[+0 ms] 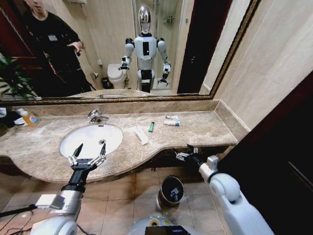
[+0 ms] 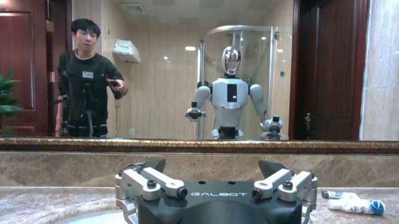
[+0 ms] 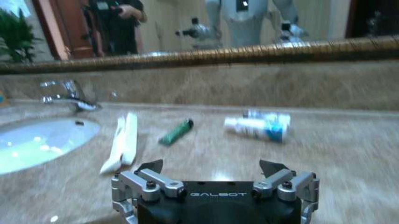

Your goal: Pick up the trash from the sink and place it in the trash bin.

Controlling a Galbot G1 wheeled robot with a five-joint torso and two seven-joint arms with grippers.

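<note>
1. The trash lies on the marble counter beside the sink (image 1: 68,142), not in the basin: the white strip (image 1: 142,135), the green lighter (image 1: 151,127) and the white-and-blue tubes (image 1: 171,123) are spread out with none touching another, which leaves room to take each one singly.
2. The right gripper (image 1: 186,155) hangs at the counter's front edge, fingers spread apart and holding nothing. In its wrist view the white strip sits ahead and toward the basin, the green lighter straight ahead, the tubes ahead and away from the basin, all out of its reach for now.
3. The trash bin (image 1: 171,190) stands on the floor below and just behind the right gripper, so a carry to it looks short.
4. The left gripper (image 1: 88,154) is poised over the near rim of the basin, jaws wide and empty, forearm angled up from the shoulder; the trash is well off toward the other arm.
</note>
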